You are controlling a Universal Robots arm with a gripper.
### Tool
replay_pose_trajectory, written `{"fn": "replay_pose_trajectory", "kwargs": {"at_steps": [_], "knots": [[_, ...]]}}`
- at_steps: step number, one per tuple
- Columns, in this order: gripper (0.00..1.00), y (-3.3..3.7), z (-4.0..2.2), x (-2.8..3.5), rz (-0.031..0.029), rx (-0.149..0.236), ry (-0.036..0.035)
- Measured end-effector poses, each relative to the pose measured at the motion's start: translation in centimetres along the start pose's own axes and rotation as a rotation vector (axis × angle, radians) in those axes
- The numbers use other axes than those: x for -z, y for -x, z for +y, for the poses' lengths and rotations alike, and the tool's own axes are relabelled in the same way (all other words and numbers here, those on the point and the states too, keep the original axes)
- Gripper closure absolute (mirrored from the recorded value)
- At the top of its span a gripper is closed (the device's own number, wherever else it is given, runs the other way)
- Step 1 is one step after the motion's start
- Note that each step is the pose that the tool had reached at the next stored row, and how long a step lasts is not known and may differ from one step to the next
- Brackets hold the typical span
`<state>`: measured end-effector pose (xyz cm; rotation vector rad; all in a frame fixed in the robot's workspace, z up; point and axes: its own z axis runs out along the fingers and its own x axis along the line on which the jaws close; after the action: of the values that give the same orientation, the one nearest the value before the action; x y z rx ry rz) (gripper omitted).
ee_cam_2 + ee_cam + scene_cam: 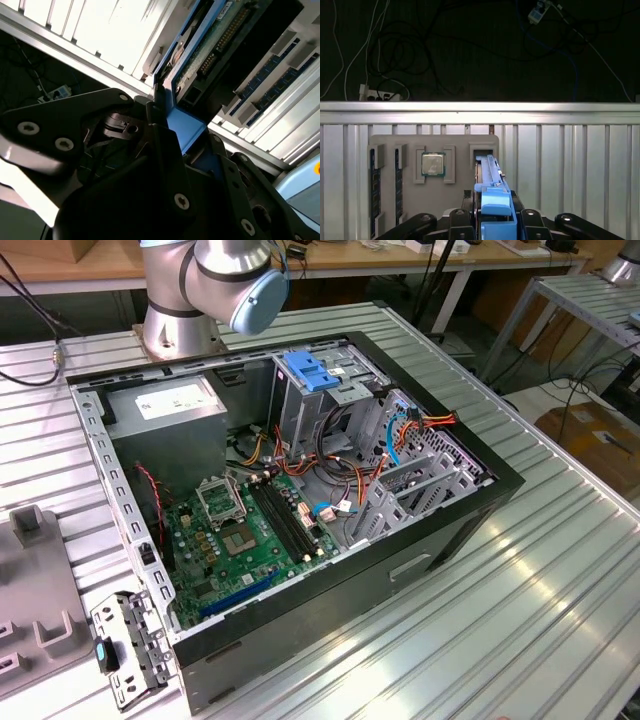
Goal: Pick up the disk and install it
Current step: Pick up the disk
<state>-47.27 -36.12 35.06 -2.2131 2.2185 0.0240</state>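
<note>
The disk (pixel 488 169) is held on edge in the grey tray (pixel 455 200) slot, near end clamped in the claw (pixel 495 206), long axis running straight down from the claw.

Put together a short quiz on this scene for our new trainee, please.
1. True or false: the gripper is shut on the disk.
2. In the first wrist view, what lies in the grey tray near the disk? A) a processor chip B) a fan C) a screwdriver
3. In the exterior view, what colour is the latch on the drive cage?
Key: 1 true; 2 A; 3 blue.
</note>
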Motion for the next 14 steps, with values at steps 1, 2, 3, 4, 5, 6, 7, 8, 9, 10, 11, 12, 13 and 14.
{"fn": "replay_pose_trajectory", "kwargs": {"at_steps": [1, 2, 3, 4, 5, 6, 7, 8, 9, 10, 11, 12, 13, 14], "knots": [[0.63, 0.00, 0.00, 0.12, 0.0000, 0.000, 0.0000], [0.63, 0.01, 0.00, 0.23, 0.0000, 0.000, 0.0001], [0.63, 0.01, 0.00, 0.41, 0.0000, 0.000, 0.0000], [0.63, 0.01, 0.00, 0.62, 0.0000, 0.000, 0.0001], [0.63, 0.01, 0.00, 0.78, 0.0000, 0.000, 0.0000], [0.63, 0.02, 0.00, 0.90, 0.0000, 0.000, 0.0002], [0.63, 0.02, 0.00, 1.07, 0.0000, 0.000, 0.0001], [0.63, 0.02, 0.00, 1.26, 0.0000, 0.000, 0.0002], [0.63, 0.02, 0.00, 1.42, 0.0000, 0.000, 0.0002], [0.63, 0.03, 0.00, 1.58, 0.0000, 0.000, 0.0002], [0.63, 0.03, 0.01, 1.74, -0.0001, 0.000, 0.0000], [0.63, 0.03, 0.01, 1.81, -0.0001, 0.000, 0.0000], [0.63, 0.03, 0.01, 1.89, 0.0000, 0.000, 0.0002], [0.63, 0.03, 0.01, 1.98, 0.0000, 0.000, 0.0001]]}}
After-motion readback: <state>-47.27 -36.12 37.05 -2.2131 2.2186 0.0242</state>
